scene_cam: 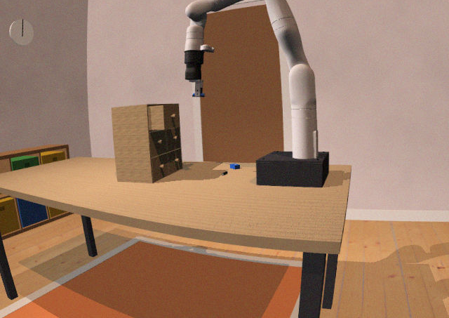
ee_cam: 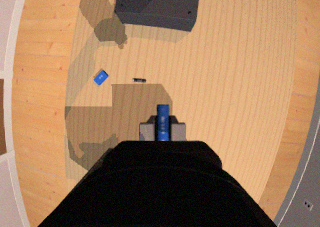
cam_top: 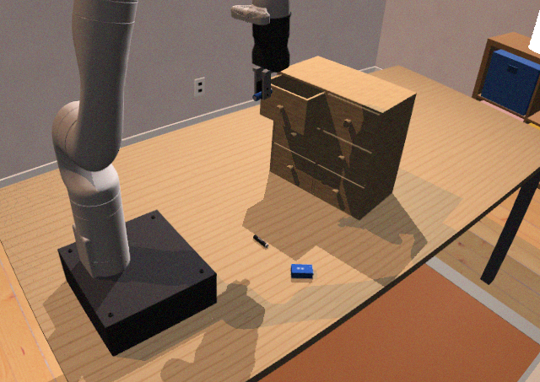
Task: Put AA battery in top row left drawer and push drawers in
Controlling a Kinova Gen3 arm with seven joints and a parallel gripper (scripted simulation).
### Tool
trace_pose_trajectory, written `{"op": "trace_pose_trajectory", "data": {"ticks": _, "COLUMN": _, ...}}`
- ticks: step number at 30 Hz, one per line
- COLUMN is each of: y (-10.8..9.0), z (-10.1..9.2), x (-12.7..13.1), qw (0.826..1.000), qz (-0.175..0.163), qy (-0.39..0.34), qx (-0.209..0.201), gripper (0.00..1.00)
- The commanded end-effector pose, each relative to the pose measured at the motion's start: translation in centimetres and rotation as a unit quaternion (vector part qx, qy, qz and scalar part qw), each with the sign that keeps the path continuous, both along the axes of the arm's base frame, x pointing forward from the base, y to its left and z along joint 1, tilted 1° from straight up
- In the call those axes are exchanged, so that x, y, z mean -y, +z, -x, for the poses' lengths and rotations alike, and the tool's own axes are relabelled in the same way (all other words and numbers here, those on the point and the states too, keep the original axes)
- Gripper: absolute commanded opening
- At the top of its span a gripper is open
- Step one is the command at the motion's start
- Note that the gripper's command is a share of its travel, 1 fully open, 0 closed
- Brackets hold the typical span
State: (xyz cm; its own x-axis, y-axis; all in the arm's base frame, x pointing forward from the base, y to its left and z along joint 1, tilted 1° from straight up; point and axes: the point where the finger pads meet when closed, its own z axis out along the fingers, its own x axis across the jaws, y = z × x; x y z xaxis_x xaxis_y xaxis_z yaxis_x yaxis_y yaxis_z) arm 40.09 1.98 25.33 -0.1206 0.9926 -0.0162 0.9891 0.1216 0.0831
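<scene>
The gripper (cam_top: pixel 262 91) points straight down, and its two fingers are pinched shut on a small blue battery (cam_top: pixel 261 94). The battery lies flat between the fingers, and its ends stick out on both sides. From the wrist camera, the battery (ee_cam: pixel 162 121) looks like a short blue bar that points toward 12 o'clock. In the top view, the gripper hangs up in the air, higher than the top of the wooden chest (cam_top: pixel 344 138), and just at 9 o'clock from the chest's top front corner. The side view shows the gripper (scene_cam: pixel 198 93) well above the chest (scene_cam: pixel 144 142) and out in front of the drawer faces. The chest stands upright on the table (cam_top: pixel 196 181). Its top left drawer (cam_top: pixel 292 99) is pulled partway out, and you can see down into it. The other drawers look pushed in, each with a little wooden knob. On the table in front of the chest lies a small black stick (cam_top: pixel 260 241). A flat blue block (cam_top: pixel 301 271) lies at about 4 o'clock from the stick. They are near each other but do not touch. Both are well apart from the chest. The arm's black base (cam_top: pixel 139 277) sits on the table at 9 o'clock from the block. A brown rug (cam_top: pixel 414 330) lies on the floor past the table's edge.
</scene>
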Motion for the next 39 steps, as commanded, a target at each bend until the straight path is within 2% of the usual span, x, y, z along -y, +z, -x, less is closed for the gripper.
{"op": "trace_pose_trajectory", "data": {"ticks": 1, "y": 0.29, "z": 0.05, "x": -0.23, "qw": 1.0, "qz": -0.005, "qy": 0.002, "qx": 0.016, "gripper": 0.31}}
{"op": "trace_pose_trajectory", "data": {"ticks": 13, "y": 0.24, "z": 0.14, "x": -0.21, "qw": 0.998, "qz": -0.011, "qy": 0.003, "qx": 0.063, "gripper": 0.31}}
{"op": "trace_pose_trajectory", "data": {"ticks": 39, "y": 0.09, "z": 0.38, "x": 0.09, "qw": 0.978, "qz": -0.025, "qy": 0.001, "qx": 0.207, "gripper": 0.31}}
